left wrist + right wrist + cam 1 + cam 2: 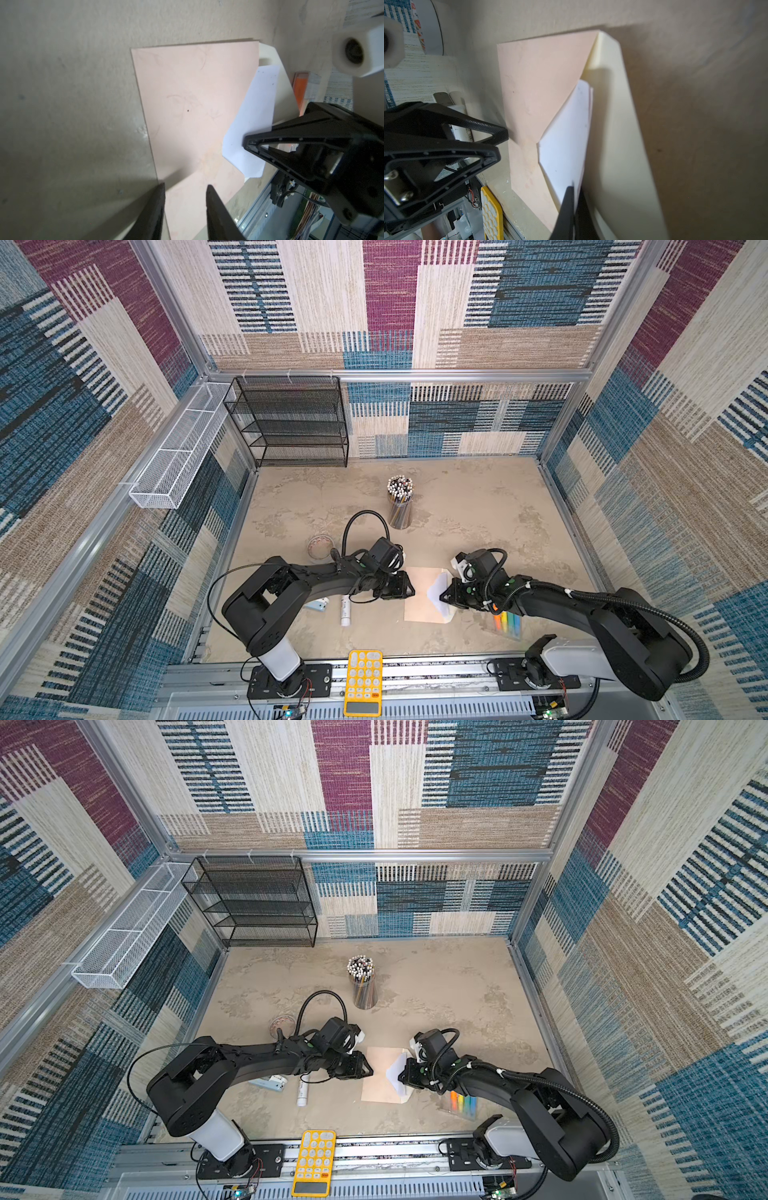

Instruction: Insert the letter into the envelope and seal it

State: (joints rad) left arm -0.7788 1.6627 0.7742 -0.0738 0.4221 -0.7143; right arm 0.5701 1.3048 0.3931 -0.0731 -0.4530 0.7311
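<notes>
1. Envelope [417, 608] [187, 99] [537, 83] lies flat on the table [478, 510], its cream flap [612, 124] open.
2. White letter [436, 589] [253, 124] [566, 145] sits partly tucked into the envelope's mouth, sticking out over the flap.
3. Pinched tight on the letter's free edge, the right gripper [444, 596] [573, 193] stands at the envelope's flap side.
4. At the envelope's opposite edge, the left gripper [412, 588] [186, 187] has its fingers partly apart with nothing between them; whether they touch the envelope I cannot tell.

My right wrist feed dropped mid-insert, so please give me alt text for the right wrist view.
The right gripper is shut on the letter, which is partly tucked into the peach envelope; its cream flap lies open. The left gripper, open, sits at the envelope's opposite edge.
</notes>
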